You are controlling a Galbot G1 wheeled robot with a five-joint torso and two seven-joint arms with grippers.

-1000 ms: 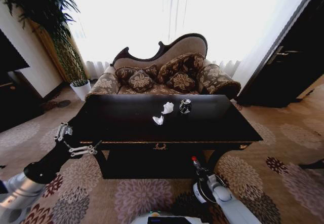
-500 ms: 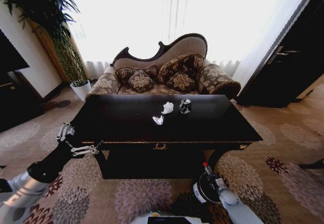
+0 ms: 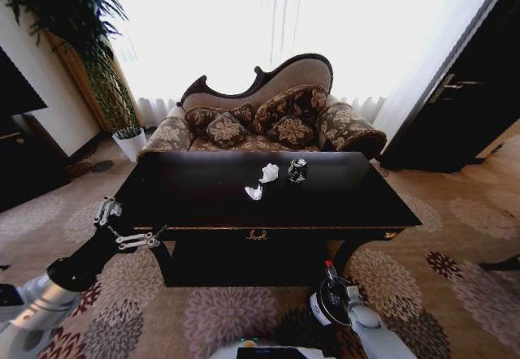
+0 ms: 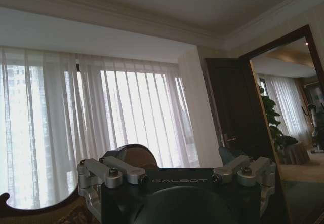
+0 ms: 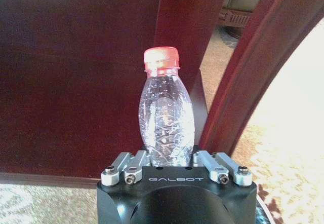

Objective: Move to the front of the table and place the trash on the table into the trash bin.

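1. The right end effector point(image 5: 169, 158) is closed on the base of a clear plastic bottle point(image 5: 166, 122). The bottle's long axis runs straight out from the fingers, its red cap point(image 5: 161, 58) pointing away from the wrist.
2. In the head view the same bottle point(image 3: 331, 276) is held low in front of the table point(image 3: 268, 196), cap upward, above the trash bin point(image 3: 327, 304) by the table's near right leg.
3. Two crumpled white paper scraps point(image 3: 262, 180) and a crushed dark can point(image 3: 297, 170) lie near the middle of the tabletop, the can just right of the scraps.
4. The left end effector point(image 3: 122, 225) hangs off the table's near left corner, fingers spread, holding nothing.
5. The left wrist view looks up at curtains point(image 4: 96, 127) and a dark door point(image 4: 233, 117); the right wrist view faces the table's dark wood.
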